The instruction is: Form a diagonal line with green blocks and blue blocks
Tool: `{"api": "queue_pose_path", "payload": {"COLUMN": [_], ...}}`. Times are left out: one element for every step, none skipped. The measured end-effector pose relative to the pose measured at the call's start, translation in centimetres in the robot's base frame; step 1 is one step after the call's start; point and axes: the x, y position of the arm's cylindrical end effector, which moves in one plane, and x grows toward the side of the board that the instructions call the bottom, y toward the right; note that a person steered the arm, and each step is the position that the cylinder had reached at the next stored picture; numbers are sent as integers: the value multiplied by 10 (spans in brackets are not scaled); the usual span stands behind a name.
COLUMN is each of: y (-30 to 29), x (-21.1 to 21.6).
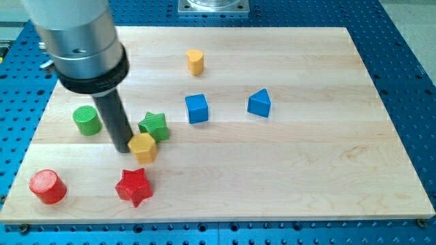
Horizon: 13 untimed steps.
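Honestly, I can read no writing or brand on anything here. From my remote seat, my tip [122, 148] sits at the view's left, touching the yellow hexagonal block [144, 147], with the green star [154, 126] just above that. The green cylinder [87, 120] lies near, to the left. The blue cube [197, 108] and blue triangular block [259, 103] stand apart mid-board. The wooden board [327, 170] runs wide toward the right edge. I have no jaws, only a rod holding nothing.
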Motion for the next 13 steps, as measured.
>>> {"api": "queue_pose_path", "payload": {"y": [60,109,132,132,111,61,42,16,48,107,97,78,84], "x": [1,22,56,52,18,14,-3,-18,-17,-18,-18,-19,-20]}}
